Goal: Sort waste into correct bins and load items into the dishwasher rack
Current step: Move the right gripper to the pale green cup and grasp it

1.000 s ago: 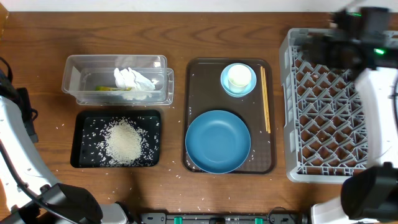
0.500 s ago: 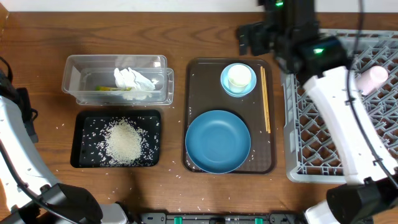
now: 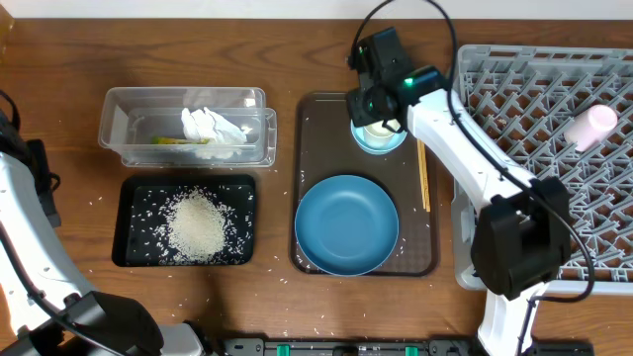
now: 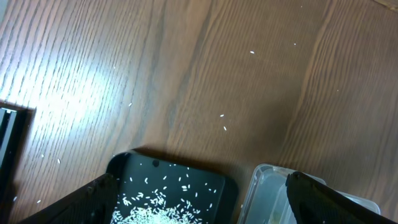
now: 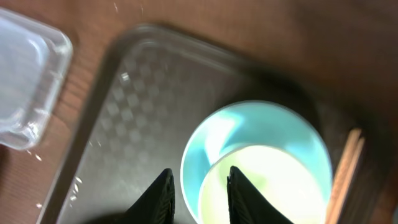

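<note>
My right gripper (image 3: 374, 107) (image 5: 199, 171) is open and empty, with its fingers above the small light-blue bowl (image 3: 379, 141) (image 5: 249, 124). The white cup (image 3: 380, 123) (image 5: 273, 186) stands in that bowl. The large blue dish (image 3: 346, 224) and the chopsticks (image 3: 423, 173) (image 5: 348, 155) lie on the brown serving tray (image 3: 318, 148). The pale pink cup (image 3: 596, 126) lies in the grey rack (image 3: 524, 148). My left gripper (image 4: 200, 178) is open and empty above the table, left of the black tray (image 4: 168, 186) (image 3: 134, 193), which holds rice (image 3: 195, 225).
The clear tub (image 3: 124, 127) (image 4: 273, 193) holds the crumpled napkin (image 3: 211, 127) and the yellow-green wrapper (image 3: 173, 140). Stray rice grains lie on the wooden table round the black tray. My left arm (image 3: 20, 198) runs along the left edge.
My right arm has swung left from over the rack to the small bowl on the serving tray. The pink cup now lies in the rack. The left arm has not moved.
</note>
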Controlling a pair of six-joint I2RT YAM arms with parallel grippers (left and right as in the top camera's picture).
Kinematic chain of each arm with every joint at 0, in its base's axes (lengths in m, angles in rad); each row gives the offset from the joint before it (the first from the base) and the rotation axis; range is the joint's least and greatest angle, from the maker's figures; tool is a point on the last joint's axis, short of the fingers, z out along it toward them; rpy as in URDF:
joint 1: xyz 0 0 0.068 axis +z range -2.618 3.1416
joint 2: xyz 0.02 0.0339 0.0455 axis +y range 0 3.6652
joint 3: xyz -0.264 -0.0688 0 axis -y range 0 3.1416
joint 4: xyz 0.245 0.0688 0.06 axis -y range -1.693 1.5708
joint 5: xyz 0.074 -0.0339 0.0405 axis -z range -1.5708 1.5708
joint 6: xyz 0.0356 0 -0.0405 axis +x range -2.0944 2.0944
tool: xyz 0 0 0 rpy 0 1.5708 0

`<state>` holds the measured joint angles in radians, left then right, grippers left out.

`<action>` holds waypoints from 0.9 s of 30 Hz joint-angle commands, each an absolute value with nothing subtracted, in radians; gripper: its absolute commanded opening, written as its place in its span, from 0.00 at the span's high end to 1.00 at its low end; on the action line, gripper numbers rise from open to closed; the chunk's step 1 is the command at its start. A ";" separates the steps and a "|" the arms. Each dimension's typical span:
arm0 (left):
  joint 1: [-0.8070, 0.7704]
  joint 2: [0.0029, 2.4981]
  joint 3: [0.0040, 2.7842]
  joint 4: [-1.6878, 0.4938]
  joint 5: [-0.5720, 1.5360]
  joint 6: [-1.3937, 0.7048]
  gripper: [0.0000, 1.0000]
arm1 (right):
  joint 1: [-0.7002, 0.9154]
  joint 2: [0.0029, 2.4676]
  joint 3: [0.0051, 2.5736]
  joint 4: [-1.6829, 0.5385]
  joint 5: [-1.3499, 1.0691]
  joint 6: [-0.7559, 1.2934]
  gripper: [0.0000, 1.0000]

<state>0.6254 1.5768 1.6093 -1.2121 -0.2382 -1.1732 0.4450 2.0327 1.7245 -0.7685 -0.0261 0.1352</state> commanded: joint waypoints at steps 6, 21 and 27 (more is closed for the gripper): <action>0.627 1.579 1.607 -1.219 -0.244 -1.163 0.11 | 0.461 2.045 1.732 -0.846 -0.057 0.180 0.66; 0.627 1.579 1.607 -1.219 -0.244 -1.163 0.11 | 0.471 2.048 1.618 -0.748 -0.052 0.190 0.67; 0.627 1.579 1.607 -1.219 -0.244 -1.163 0.11 | 0.472 2.048 1.618 -0.741 -0.052 0.190 0.80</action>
<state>0.6254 1.5768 1.6093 -1.2118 -0.2382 -1.1732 0.4458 2.0384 1.6249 -0.7414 -0.0525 0.1791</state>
